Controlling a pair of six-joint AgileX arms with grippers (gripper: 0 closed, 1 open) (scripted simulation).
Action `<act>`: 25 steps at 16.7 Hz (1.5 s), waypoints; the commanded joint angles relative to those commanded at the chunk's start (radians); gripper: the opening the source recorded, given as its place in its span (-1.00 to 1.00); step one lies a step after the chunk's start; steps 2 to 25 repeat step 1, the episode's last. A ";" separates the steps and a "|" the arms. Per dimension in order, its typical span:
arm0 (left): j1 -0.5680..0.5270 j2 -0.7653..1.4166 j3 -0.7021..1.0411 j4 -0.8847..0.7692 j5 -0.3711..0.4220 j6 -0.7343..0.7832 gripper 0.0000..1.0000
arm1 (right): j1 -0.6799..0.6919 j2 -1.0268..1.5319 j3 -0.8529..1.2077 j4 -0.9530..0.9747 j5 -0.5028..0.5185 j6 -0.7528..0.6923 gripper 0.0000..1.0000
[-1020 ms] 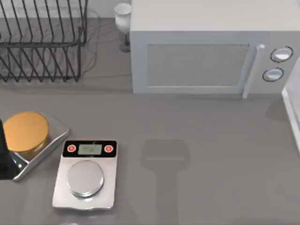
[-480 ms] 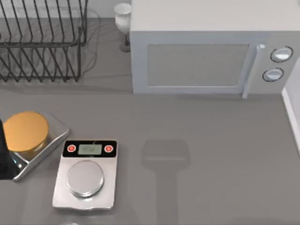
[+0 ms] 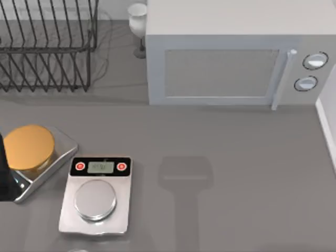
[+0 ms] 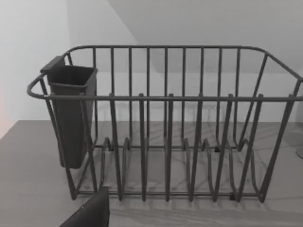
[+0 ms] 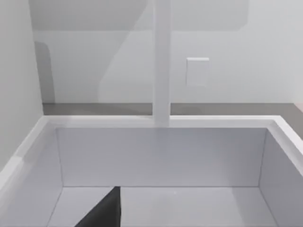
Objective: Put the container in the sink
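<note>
The container is the orange-lidded round one at the left of the table. The sink (image 5: 161,156) is a white square basin seen close in the right wrist view, with a white faucet column (image 5: 162,61) rising behind it. Its white rim (image 3: 326,126) also runs along the top view's right edge. A dark part of my right gripper (image 5: 104,210) hangs over the basin floor. My left arm (image 3: 4,173) is a dark shape at the far left of the table. A dark part of my left gripper (image 4: 92,213) faces the wire dish rack (image 4: 165,132).
The orange-lidded round container (image 3: 29,147) sits on a small steel scale at the left. Beside it is a kitchen scale (image 3: 95,194) with a round pan. A microwave (image 3: 226,52), the dish rack (image 3: 47,47) and a white goblet (image 3: 137,21) line the back.
The pale shape at the top view's right edge has shrunk toward the right. Nothing on the table has moved.
</note>
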 joint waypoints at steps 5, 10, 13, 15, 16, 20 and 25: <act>0.000 0.000 0.000 0.000 0.000 0.000 1.00 | 0.000 0.000 0.000 0.000 0.000 0.000 1.00; 0.000 0.000 0.000 0.000 0.000 0.000 1.00 | 0.000 0.000 0.000 0.000 0.000 0.000 1.00; 0.000 0.000 0.000 0.000 0.000 0.000 1.00 | 0.000 0.000 0.000 0.000 0.000 0.000 1.00; 0.000 0.000 0.000 0.000 0.000 0.000 1.00 | 0.000 0.000 0.000 0.000 0.000 0.000 1.00; 0.000 0.000 0.000 0.000 0.000 0.000 1.00 | 0.000 0.000 0.000 0.000 0.000 0.000 1.00; 0.000 0.000 0.000 0.000 0.000 0.000 1.00 | 0.000 0.000 0.000 0.000 0.000 0.000 1.00; 0.000 0.000 0.000 0.000 0.000 0.000 1.00 | 0.000 0.000 0.000 0.000 0.000 0.000 1.00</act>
